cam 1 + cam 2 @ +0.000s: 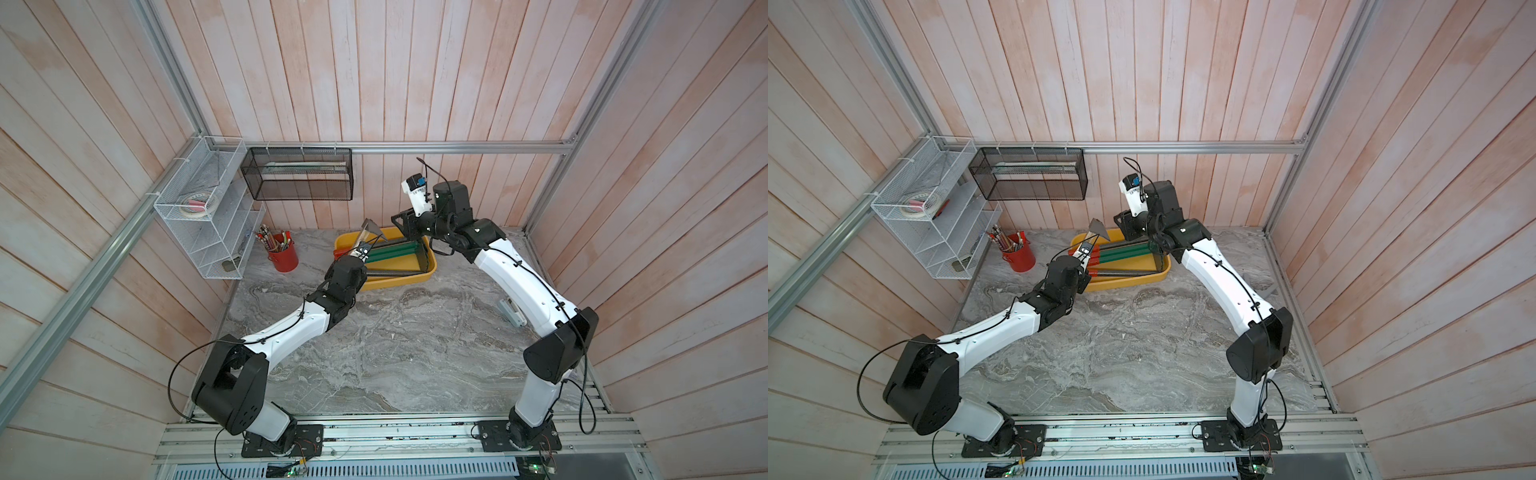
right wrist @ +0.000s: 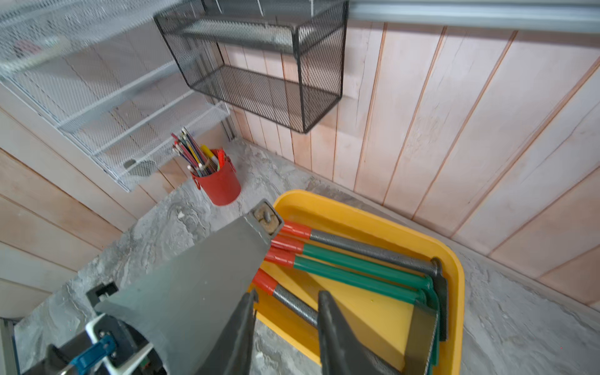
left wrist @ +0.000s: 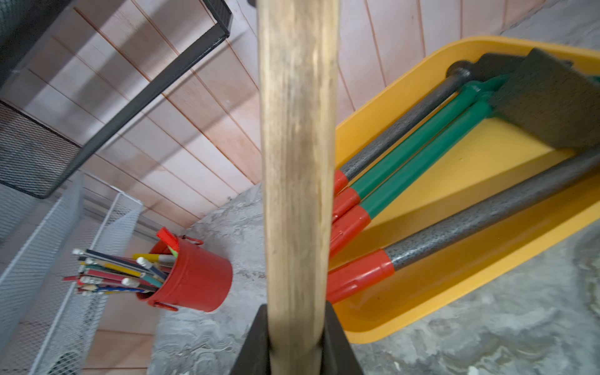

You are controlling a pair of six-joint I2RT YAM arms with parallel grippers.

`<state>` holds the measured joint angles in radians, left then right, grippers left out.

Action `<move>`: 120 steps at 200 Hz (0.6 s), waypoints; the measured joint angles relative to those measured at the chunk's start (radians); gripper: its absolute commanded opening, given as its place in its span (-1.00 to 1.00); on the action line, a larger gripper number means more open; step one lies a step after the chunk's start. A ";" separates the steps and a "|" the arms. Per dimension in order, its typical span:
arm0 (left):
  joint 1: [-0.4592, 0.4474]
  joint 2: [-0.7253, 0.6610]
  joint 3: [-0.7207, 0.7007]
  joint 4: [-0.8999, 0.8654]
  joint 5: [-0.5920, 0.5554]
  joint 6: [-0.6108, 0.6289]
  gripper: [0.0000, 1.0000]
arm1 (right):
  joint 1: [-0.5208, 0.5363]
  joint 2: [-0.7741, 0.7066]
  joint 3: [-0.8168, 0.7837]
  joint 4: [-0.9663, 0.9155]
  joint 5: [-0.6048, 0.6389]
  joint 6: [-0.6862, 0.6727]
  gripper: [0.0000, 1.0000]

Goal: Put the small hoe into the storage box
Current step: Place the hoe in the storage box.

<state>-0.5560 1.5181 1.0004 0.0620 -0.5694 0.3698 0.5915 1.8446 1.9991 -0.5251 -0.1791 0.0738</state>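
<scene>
My left fingers (image 3: 251,344) are clenched on the pale wooden handle of the small hoe (image 3: 297,162), one finger on either side of the shaft near its lower end. The handle rises steeply from that grip. In both top views the grey blade (image 1: 370,228) (image 1: 1099,229) is the highest part of the tool, raised over the left end of the storage box (image 1: 430,272) and not resting in it. My right fingers (image 2: 337,328) stand apart with nothing between them, and through the gap I see a grey shaft lying in the box, the box's near rim and some of the counter. The hoe blade (image 2: 194,285) crosses in front of one right finger; I cannot tell whether the two touch. The storage box sits on the counter (image 1: 395,353) close to the back wall, beneath both wrists. It holds several long-handled tools (image 3: 422,143), two with green shafts and two with grey, all with red grips pointing toward my left side. One grey tool lies at an angle across the floor of the box, and the others lie together along the far wall. A red bucket (image 1: 284,255) filled with pencils stands on the counter to the left of the box, apart from it. A white wire rack (image 1: 203,220) hangs on the left wall and a black mesh basket (image 1: 299,174) on the back wall.
</scene>
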 measured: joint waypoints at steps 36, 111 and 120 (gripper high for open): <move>-0.017 0.041 0.000 0.005 -0.071 0.092 -1.00 | 0.002 0.007 0.008 -0.096 0.025 -0.027 -0.30; -0.021 0.068 0.000 0.001 -0.103 0.140 -1.00 | 0.085 -0.009 -0.002 -0.123 0.033 -0.111 -0.21; -0.021 0.067 0.000 -0.008 -0.087 0.130 -1.00 | 0.094 -0.039 -0.056 -0.110 0.044 -0.127 -0.19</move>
<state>-0.5770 1.5852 1.0008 0.0536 -0.6559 0.5003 0.6853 1.8061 1.9434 -0.6350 -0.1352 -0.0528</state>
